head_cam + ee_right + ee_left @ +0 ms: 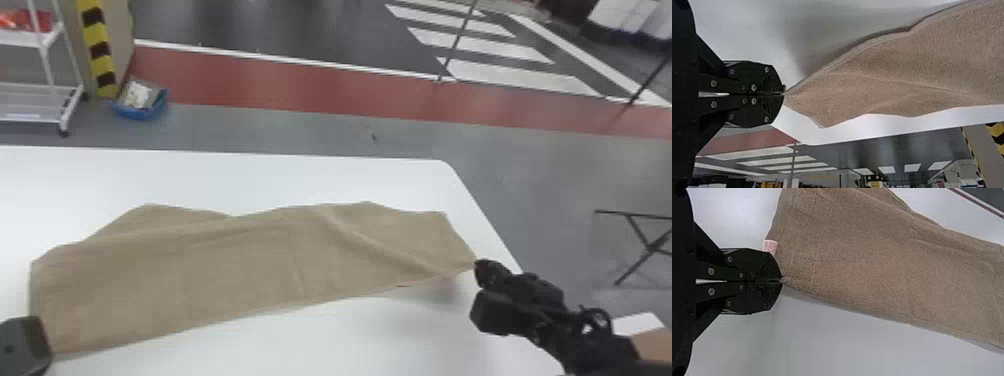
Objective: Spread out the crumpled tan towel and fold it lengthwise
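Nearest the robot, its left gripper (25,345) sits low over the left end of the tan towel (200,265). Seen from its wrist, the fingers are pressed together at the tips, nipping a corner of the cloth, and a little pale label (770,246) with reddish print pokes out just beside them. Over on the right, the right gripper (481,267) has its own corner; its wrist view has those fingers closed together too, the cloth drawn to a point between them.

The towel lies as a long, broad band across the white table (250,180), between the two grippers. Its near edge runs fairly straight, slanting away toward the right, where that corner is held up a bit with a soft shadow on the tabletop under it. A crease cuts slantwise through the right part. The far edge is uneven: it rises to a blunt peak on the left, dips, then bulges out again.

Past the table there's grey floor, with a folding metal stand (650,246) off to the right and a blue bin (140,111) on the left, next to a white wheeled rack (35,90) and a post with yellow-and-black striping (97,50). Farther back come a red floor band (300,90) and white painted bars on dark ground.
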`<move>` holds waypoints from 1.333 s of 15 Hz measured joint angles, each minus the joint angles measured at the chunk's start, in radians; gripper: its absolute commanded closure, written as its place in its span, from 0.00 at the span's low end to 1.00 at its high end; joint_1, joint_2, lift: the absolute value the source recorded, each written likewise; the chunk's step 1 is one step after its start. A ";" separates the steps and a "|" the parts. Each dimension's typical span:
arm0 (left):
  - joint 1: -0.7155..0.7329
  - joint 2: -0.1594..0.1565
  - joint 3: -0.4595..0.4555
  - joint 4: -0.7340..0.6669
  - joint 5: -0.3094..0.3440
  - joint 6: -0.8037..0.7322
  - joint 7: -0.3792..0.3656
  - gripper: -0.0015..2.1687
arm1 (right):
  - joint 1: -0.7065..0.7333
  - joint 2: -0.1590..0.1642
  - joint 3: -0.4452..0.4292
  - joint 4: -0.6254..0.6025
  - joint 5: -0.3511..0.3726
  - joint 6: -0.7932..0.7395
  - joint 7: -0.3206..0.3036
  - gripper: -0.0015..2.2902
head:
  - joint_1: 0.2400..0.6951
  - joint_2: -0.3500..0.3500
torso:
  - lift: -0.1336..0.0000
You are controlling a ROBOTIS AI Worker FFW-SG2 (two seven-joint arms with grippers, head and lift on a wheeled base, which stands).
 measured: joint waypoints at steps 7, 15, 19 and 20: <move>-0.046 -0.012 0.083 -0.192 0.076 0.151 -0.016 0.65 | -0.071 0.009 -0.086 -0.134 -0.248 0.039 0.028 0.50 | 1.00 0.12 | 0.07; -0.611 -0.117 -0.029 0.175 0.169 0.350 0.051 0.65 | -0.459 -0.039 0.158 0.029 -0.228 0.450 0.081 0.50 | 0.82 0.20 | 0.07; -0.878 -0.168 -0.085 0.449 0.201 0.350 0.131 0.65 | -0.665 -0.045 0.284 0.149 -0.221 0.586 0.057 0.50 | 0.63 0.24 | 0.07; -0.943 -0.186 -0.088 0.515 0.211 0.347 0.145 0.65 | -0.721 -0.041 0.311 0.186 -0.214 0.611 0.045 0.50 | 0.54 0.25 | 0.07</move>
